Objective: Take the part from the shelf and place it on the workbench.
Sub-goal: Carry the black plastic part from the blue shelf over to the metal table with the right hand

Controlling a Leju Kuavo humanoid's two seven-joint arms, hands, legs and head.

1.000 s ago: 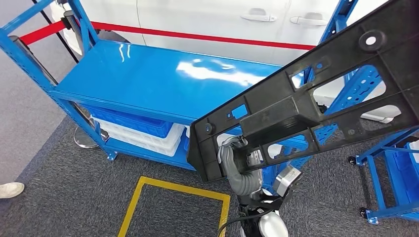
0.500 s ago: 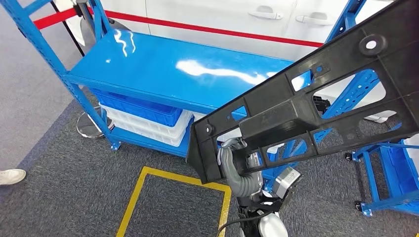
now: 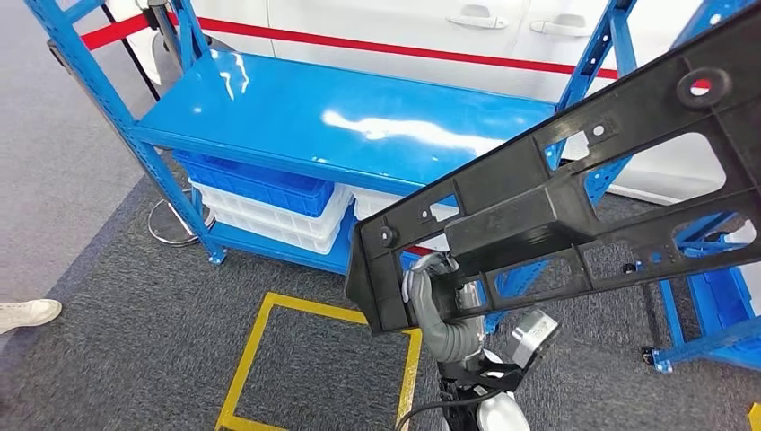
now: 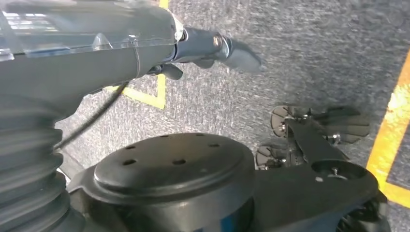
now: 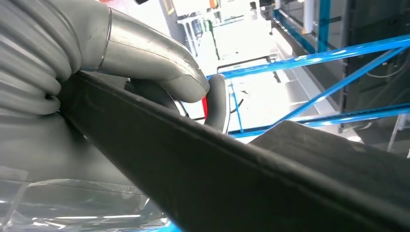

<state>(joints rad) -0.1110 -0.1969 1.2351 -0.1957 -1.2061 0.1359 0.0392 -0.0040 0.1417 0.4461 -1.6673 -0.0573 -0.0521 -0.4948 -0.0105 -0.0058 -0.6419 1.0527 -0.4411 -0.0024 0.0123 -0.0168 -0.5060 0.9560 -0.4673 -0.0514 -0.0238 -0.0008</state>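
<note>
The right hand point(image 3: 432, 289) holds the part point(image 3: 574, 206), a long black plastic frame with many openings. In the right wrist view the thumb point(image 5: 150, 58) presses over the frame edge and the fingers curl behind it, so the grip is closed on the part near its lower end. The part is in the air, tilted, and rises up to the right across the head view. It is in front of the blue rack point(image 3: 359, 126) but touches no shelf.

The left hand point(image 4: 212, 46) hangs low over the grey carpet point(image 3: 108, 341). It holds nothing, and its fingers look loosely stretched out, not curled.

I judge the step in hand as the carrying: the part is off the shelf and must go to the surface, which I cannot find in these pictures. The part is long and it is held near one end, so the far end can swing. To do this well, the body should turn slowly, the far end should stay clear of the blue posts point(image 3: 597, 54), and the thumb should keep firm pressure. The yellow floor mark point(image 3: 242, 359) may help to place the feet.
</note>
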